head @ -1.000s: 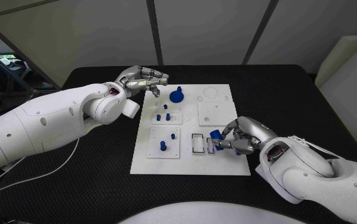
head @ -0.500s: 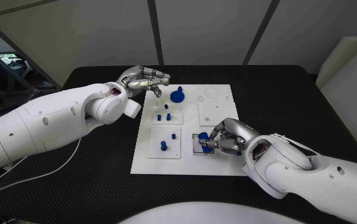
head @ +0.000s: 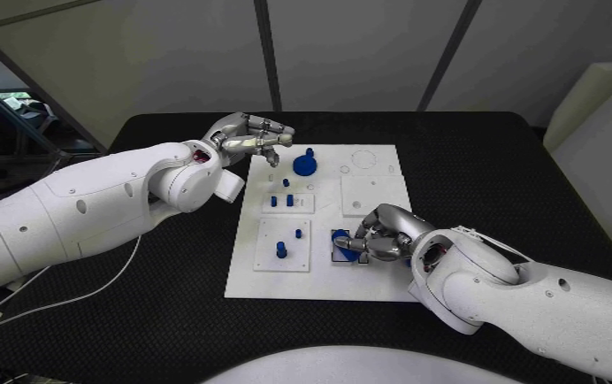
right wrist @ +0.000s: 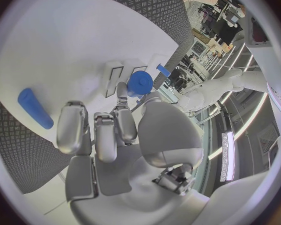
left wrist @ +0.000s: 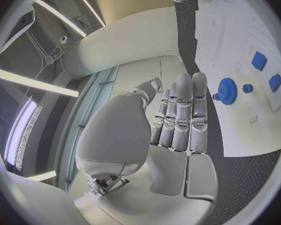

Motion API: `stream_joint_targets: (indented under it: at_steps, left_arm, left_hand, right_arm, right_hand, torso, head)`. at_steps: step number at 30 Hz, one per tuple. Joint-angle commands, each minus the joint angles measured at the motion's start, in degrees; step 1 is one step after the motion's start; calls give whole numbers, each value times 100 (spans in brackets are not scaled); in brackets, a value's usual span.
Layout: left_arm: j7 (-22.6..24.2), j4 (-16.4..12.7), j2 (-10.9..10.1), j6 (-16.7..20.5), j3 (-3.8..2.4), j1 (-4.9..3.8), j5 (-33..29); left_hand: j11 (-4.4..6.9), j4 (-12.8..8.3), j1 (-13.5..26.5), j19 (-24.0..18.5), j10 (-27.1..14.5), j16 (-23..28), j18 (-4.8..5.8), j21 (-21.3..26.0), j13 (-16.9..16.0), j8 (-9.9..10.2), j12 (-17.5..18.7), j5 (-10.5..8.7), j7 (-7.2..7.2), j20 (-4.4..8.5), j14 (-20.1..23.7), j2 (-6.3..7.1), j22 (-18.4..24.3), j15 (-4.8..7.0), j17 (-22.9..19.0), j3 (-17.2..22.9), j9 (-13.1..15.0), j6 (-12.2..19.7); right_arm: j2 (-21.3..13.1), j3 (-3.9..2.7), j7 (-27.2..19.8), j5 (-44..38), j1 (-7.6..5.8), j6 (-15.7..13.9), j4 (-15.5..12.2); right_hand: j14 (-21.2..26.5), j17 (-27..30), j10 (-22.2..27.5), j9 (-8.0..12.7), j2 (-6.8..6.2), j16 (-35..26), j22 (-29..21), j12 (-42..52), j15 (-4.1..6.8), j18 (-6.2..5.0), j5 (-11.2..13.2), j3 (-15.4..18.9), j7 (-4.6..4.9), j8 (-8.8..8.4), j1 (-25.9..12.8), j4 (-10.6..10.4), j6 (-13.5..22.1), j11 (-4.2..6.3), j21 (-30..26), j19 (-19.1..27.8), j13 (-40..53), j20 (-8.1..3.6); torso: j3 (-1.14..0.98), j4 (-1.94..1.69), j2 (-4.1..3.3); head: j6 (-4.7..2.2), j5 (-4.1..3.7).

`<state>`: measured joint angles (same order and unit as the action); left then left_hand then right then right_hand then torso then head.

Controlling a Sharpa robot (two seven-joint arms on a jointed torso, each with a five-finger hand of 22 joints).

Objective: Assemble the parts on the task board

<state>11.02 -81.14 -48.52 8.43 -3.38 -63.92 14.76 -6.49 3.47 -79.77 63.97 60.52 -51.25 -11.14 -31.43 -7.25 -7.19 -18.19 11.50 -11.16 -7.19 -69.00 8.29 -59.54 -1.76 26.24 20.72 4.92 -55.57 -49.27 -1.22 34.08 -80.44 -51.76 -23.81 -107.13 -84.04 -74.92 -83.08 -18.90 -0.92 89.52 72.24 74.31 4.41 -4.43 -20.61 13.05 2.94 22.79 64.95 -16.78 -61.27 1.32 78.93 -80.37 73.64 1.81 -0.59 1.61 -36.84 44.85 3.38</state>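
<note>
The white task board (head: 319, 280) lies in the middle of the black table. My right hand (head: 383, 235) pinches a round blue part (head: 344, 241) between thumb and finger, low over the slotted white block (head: 340, 257) near the board's front. In the right wrist view the same blue part (right wrist: 139, 82) sits at the fingertips (right wrist: 120, 91) beside the block's two slots (right wrist: 112, 78). My left hand (head: 251, 139) hovers at the board's far left corner and holds nothing. A blue gear (head: 303, 165) stands on the board close to it.
Small blue pegs (head: 280, 199) stand in a white block on the board's left, and two more pegs (head: 280, 249) in the block nearer me. A blue bar (right wrist: 34, 107) lies at the board's edge by my right hand. Black table surrounds the board.
My right hand has carried the blue part leftward from beside the slotted block to above it. The left hand has stayed in place.
</note>
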Motion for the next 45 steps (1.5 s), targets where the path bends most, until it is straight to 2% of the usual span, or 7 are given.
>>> stream_joint_targets:
  at_steps: [1, 11, 19, 23, 29, 43, 45]
  left_arm:
    - [31, -14, 1, -55, -3, -7, -20]
    - [13, -11, 1, -69, -3, -8, -20]
    - [13, -12, -7, -70, -3, -7, -20]
    - [14, -11, -16, -69, -3, -7, -20]
    - [14, -3, -10, -75, -3, -6, -20]
    - [11, 7, -4, -77, -3, -6, -20]
    - [10, 7, -4, -77, -3, -5, -20]
  left_hand:
    - [-19, 2, 35, 8, -36, 17, 67, 33, -5, -27, -25, 14, 1, -35, 14, -40, 5, -12, -5, -39, -5, 19]
    - [-18, -3, 23, 10, -40, 16, 66, 36, -6, -29, -30, 16, 1, -34, 14, -45, 8, -11, -9, -38, -6, 22]
    - [-18, -3, 23, 10, -40, 16, 66, 36, -6, -29, -30, 16, 1, -34, 14, -45, 8, -11, -9, -38, -6, 22]
    - [-18, -11, 7, 15, -46, 14, 65, 41, -7, -34, -37, 17, 1, -33, 14, -50, 12, -10, -14, -37, -7, 25]
    - [-18, -11, 7, 15, -46, 14, 65, 41, -7, -34, -37, 17, 1, -33, 14, -50, 12, -10, -14, -37, -7, 25]
    - [-18, -11, 7, 15, -46, 14, 65, 41, -7, -34, -37, 17, 1, -33, 14, -50, 12, -10, -14, -37, -7, 25]
    - [-18, -11, 7, 15, -46, 14, 65, 41, -7, -34, -37, 17, 1, -33, 14, -50, 12, -10, -14, -37, -7, 25]
  right_arm:
    - [24, 0, -5, 19, -7, 68, 17]
    - [44, 0, -61, 10, -9, -58, 18]
    - [-43, 2, -114, -226, -8, -163, -129]
    - [-152, 3, -236, -350, -7, -195, -238]
    - [-242, 5, -374, -400, -6, -148, -327]
    - [-139, 2, -196, -472, -7, 141, -160]
    - [-118, 2, -154, -524, -7, 202, -128]
  right_hand:
    - [-556, -1328, 59, -48, -38, -32, -23, -75, 20, 43, 267, 48, 2, 44, -164, -8, 56, -16, -45, 47, -38, 8]
    - [-535, -1232, 264, -181, -358, -81, -190, -610, 4, 7, 688, -154, 20, 103, -591, -19, 144, -32, -180, 145, -461, 23]
    - [-543, -1265, 216, -231, -317, -66, -150, -573, 12, 15, 636, -260, 3, 148, -663, -13, 120, -19, -158, 117, -406, 19]
    - [-553, -1307, 171, -306, -134, -47, -103, -555, 41, 24, 255, -466, -32, 213, -81, 113, 112, 12, -133, 84, -354, -6]
    - [-568, -1377, 123, -384, -101, -15, -16, -499, 67, 42, 158, -563, -64, 289, 626, 351, 104, 46, -80, 34, -267, -30]
    - [-576, -1417, 95, -469, -3, 4, 28, -487, 110, 50, 300, -641, -127, 385, 1274, 615, 87, 101, -59, 13, -209, -65]
    - [-577, -1423, 98, -475, 42, 7, 30, -494, 132, 50, 734, -782, -139, 387, 1632, 802, 90, 117, -63, 17, -197, -90]
  torso:
    - [-2, 0, 1]
    - [-4, 9, 1]
    - [-7, 3, 1]
    - [-7, 14, 1]
    - [-7, 9, 4]
    - [2, -2, -4]
    - [2, 1, -1]
  head:
    - [3, 14]
    - [7, 34]
    - [1, 33]
    - [9, 51]
    - [7, 50]
    - [16, 38]
    - [26, 40]
